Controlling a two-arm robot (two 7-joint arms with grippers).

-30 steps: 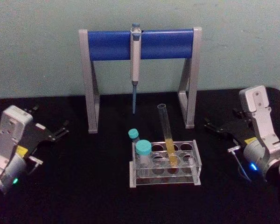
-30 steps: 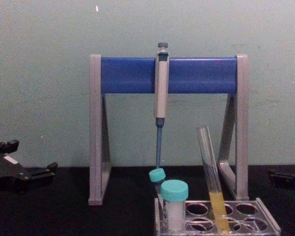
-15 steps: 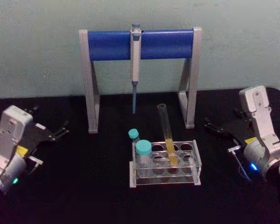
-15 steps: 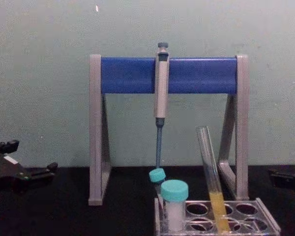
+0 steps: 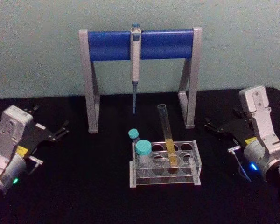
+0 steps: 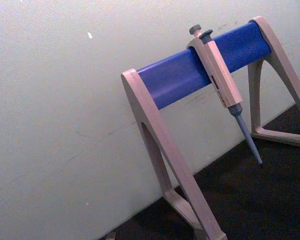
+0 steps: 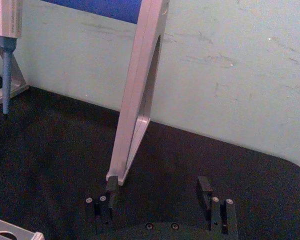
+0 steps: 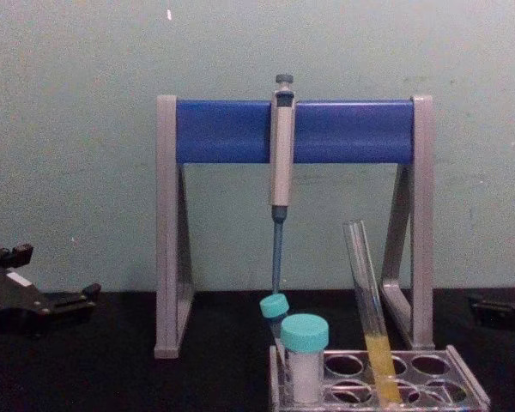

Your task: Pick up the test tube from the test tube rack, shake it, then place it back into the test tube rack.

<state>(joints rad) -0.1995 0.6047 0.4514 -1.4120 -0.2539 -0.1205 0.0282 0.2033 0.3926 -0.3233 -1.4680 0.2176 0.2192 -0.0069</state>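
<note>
Nothing's been lifted yet: pick, shake and return all judged undone. Left gripper (image 5: 56, 132) is parked at table's left edge, jaws spread, holding nothing. Centre: test tube rack (image 5: 196, 164) is seen w/ two teal-capped tubes (image 5: 143, 150) at its left end; test tube (image 5: 167, 135) is leaned in a middle hole, yellow-orange liquid low down. Right gripper (image 5: 215, 126) is parked far right, jaws spread, nothing held.

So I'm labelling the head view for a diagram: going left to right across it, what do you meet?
left gripper → pipette stand's left leg → teal-capped tubes at the left end of the test tube rack → test tube → stand's right leg → right gripper.
</note>
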